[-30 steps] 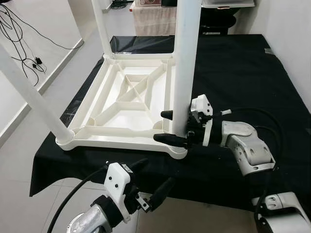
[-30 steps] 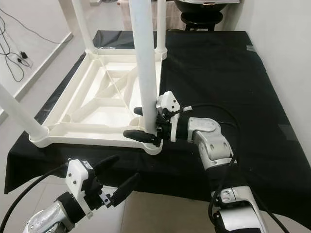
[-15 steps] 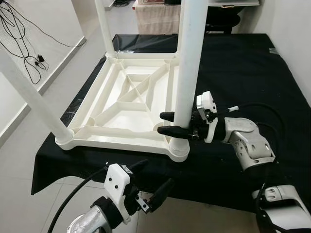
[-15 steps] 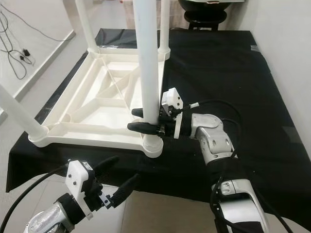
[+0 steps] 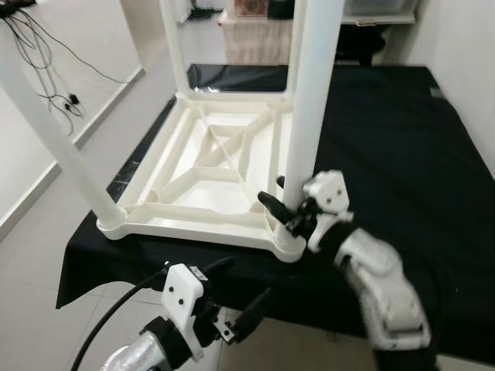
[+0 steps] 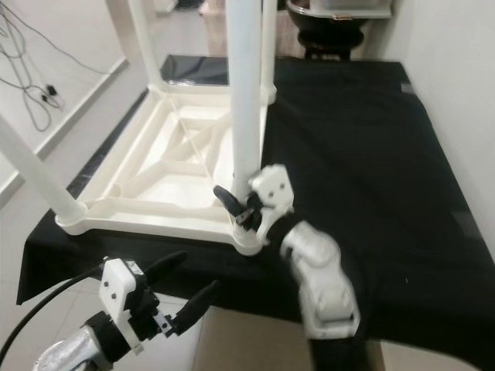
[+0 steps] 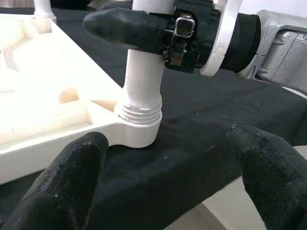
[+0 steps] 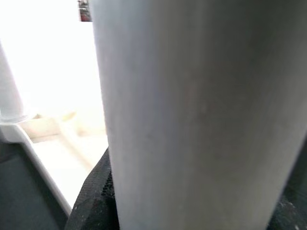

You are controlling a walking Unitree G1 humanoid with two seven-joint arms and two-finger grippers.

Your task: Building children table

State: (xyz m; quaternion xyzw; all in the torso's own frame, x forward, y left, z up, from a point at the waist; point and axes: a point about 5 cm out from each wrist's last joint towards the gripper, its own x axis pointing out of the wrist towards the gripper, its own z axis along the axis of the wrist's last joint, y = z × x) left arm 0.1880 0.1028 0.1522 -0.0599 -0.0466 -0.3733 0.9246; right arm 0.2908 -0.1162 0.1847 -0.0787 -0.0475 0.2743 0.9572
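The white plastic children's table [image 5: 209,174] lies upside down on a black cloth, its legs pointing up. My right gripper [image 5: 288,207] is shut on the near right leg [image 5: 313,93], a little above the threaded socket [image 7: 139,115] at the table's corner. One black finger [image 7: 124,26] presses against the leg's side. In the right wrist view the leg [image 8: 201,110] stands close between the fingers. My left gripper [image 5: 236,287] hangs open at the front edge of the cloth, near that corner and touching nothing.
Two more legs stand at the near left [image 5: 58,131] and far left [image 5: 174,46] corners. The black cloth [image 5: 402,131] stretches bare to the right of the table. Cables [image 5: 54,69] hang against the wall at the left. Furniture [image 5: 263,39] stands behind.
My right forearm has swung from lying out to the right to pointing back toward me, its gripper staying on the leg at about the same height. The head view has shifted. The left gripper is unchanged.
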